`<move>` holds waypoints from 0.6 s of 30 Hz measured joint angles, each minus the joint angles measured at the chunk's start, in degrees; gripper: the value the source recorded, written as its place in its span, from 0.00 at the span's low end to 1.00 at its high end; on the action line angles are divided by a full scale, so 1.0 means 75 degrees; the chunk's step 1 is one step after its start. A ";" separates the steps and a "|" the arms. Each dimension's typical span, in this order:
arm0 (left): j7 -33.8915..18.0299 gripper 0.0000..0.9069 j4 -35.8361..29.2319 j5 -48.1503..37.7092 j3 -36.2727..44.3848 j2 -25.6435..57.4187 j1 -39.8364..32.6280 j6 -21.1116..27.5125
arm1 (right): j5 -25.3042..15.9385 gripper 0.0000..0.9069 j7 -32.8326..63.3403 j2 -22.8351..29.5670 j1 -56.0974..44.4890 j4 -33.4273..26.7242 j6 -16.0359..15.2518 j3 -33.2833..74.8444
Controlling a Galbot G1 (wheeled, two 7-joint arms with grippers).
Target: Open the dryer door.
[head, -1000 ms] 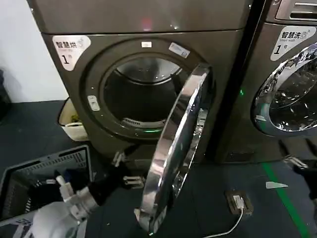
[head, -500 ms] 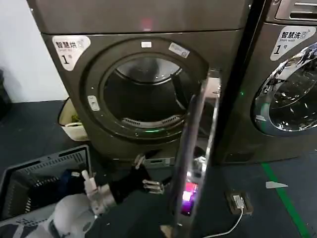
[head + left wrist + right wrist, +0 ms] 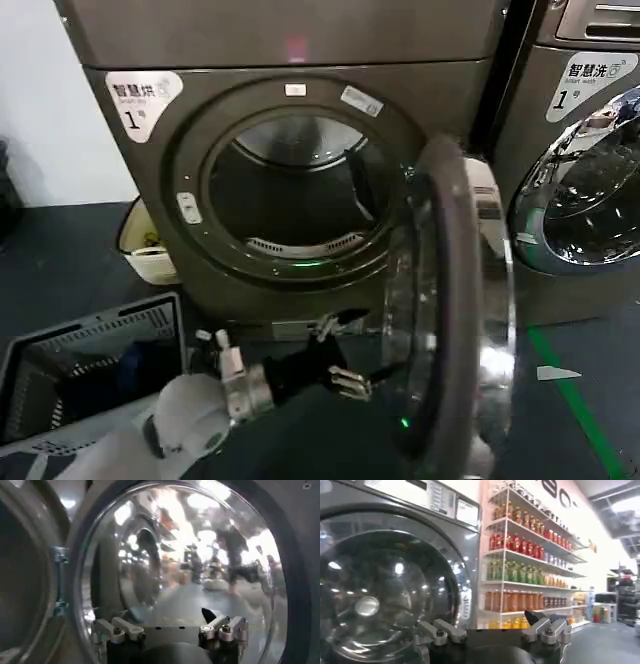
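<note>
Dryer door (image 3: 455,310) hanging wide open, swung out on the right side of the drum opening (image 3: 290,190).

Head cam: the left gripper (image 3: 338,352) sits low in front of the dryer (image 3: 290,150), fingers spread, right up by the door's inner face with nothing in it; a laundry basket (image 3: 90,345) is on the floor to the left. Left wrist cam: door glass (image 3: 185,560) right ahead, open fingers (image 3: 120,629) apart. Right wrist cam: right gripper (image 3: 492,630) spread and empty, facing another machine (image 3: 385,580) beside drink shelves (image 3: 530,565).
</note>
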 joint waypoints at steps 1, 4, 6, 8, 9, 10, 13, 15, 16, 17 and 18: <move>-0.0004 1.00 0.0048 -0.0017 0.0101 -0.0052 -0.0087 0.0000 | -0.0005 1.00 0.0011 -0.0020 -0.0009 -0.0030 -0.0013 0.0042; -0.0002 1.00 0.0233 -0.0019 0.0388 -0.0242 -0.0331 -0.0005 | -0.0021 1.00 0.0018 -0.0071 -0.0025 -0.0143 -0.0076 0.0188; -0.0019 1.00 0.0348 -0.0038 0.0524 -0.0348 -0.0469 -0.0005 | -0.0066 1.00 0.0024 -0.0127 -0.0008 -0.0250 -0.0140 0.0306; -0.0026 1.00 0.0491 -0.0047 0.0665 -0.0458 -0.0616 -0.0012 | -0.0155 1.00 0.0029 -0.0173 0.0014 -0.0351 -0.0155 0.0413; -0.0035 1.00 0.0571 -0.0057 0.0738 -0.0520 -0.0692 -0.0012 | -0.0176 1.00 0.0032 -0.0207 0.0020 -0.0414 -0.0160 0.0475; -0.0049 1.00 0.0642 -0.0102 0.0797 -0.0577 -0.0774 -0.0008 | -0.0190 1.00 0.0032 -0.0226 0.0021 -0.0459 -0.0172 0.0520; -0.0077 1.00 0.0901 -0.0153 0.0947 -0.0768 -0.1006 -0.0007 | -0.0220 1.00 0.0032 -0.0272 0.0020 -0.0611 -0.0180 0.0656; -0.0109 1.00 0.1076 -0.0181 0.1027 -0.0898 -0.1144 -0.0008 | -0.0270 1.00 0.0074 -0.0315 0.0034 -0.0707 -0.0231 0.0748; -0.0126 1.00 0.1146 -0.0182 0.1054 -0.0955 -0.1207 -0.0008 | -0.0304 1.00 0.0093 -0.0338 0.0048 -0.0748 -0.0243 0.0791; -0.0145 1.00 0.1239 -0.0183 0.1089 -0.1020 -0.1279 -0.0007 | -0.0344 1.00 0.0107 -0.0364 0.0066 -0.0800 -0.0254 0.0839; -0.0157 1.00 0.1333 -0.0183 0.1114 -0.1084 -0.1339 -0.0006 | -0.0417 1.00 0.0134 -0.0397 0.0085 -0.0857 -0.0287 0.0894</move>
